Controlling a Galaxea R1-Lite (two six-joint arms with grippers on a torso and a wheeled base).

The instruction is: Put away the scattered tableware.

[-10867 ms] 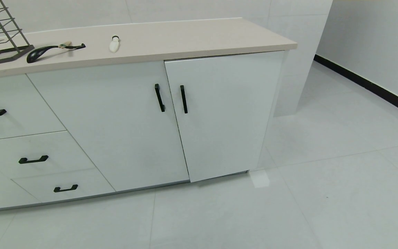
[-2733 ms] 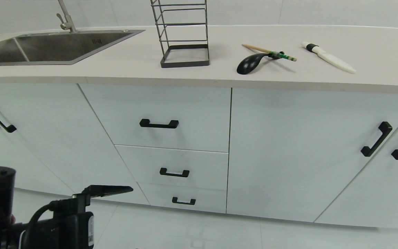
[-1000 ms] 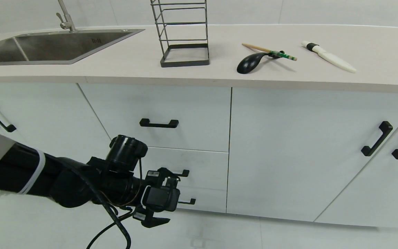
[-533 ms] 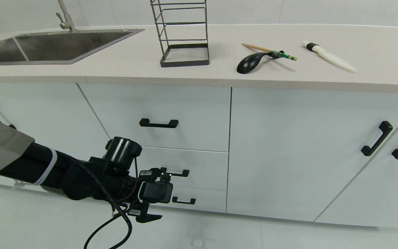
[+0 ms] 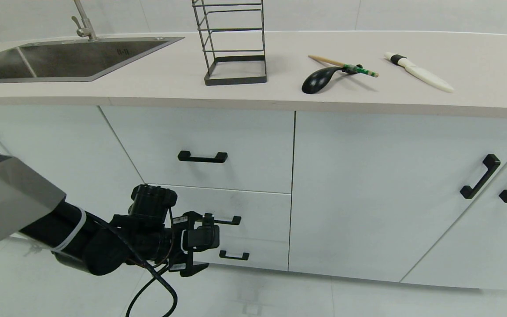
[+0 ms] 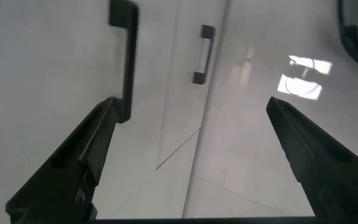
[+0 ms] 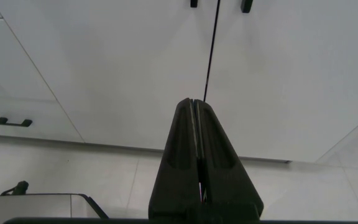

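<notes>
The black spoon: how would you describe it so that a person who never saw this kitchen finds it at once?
Look along the beige countertop, right of the wire rack. The black spoon lies there, its handle touching a wooden chopstick. It is the only black utensil; the knife farther right is white.

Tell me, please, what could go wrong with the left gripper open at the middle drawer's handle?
1. The middle drawer handle sits beside one finger of the left gripper, not centred between them, so closing might clip its end or miss it.
2. The chopsticks rest across the black spoon; lifting one may knock the other.
</notes>
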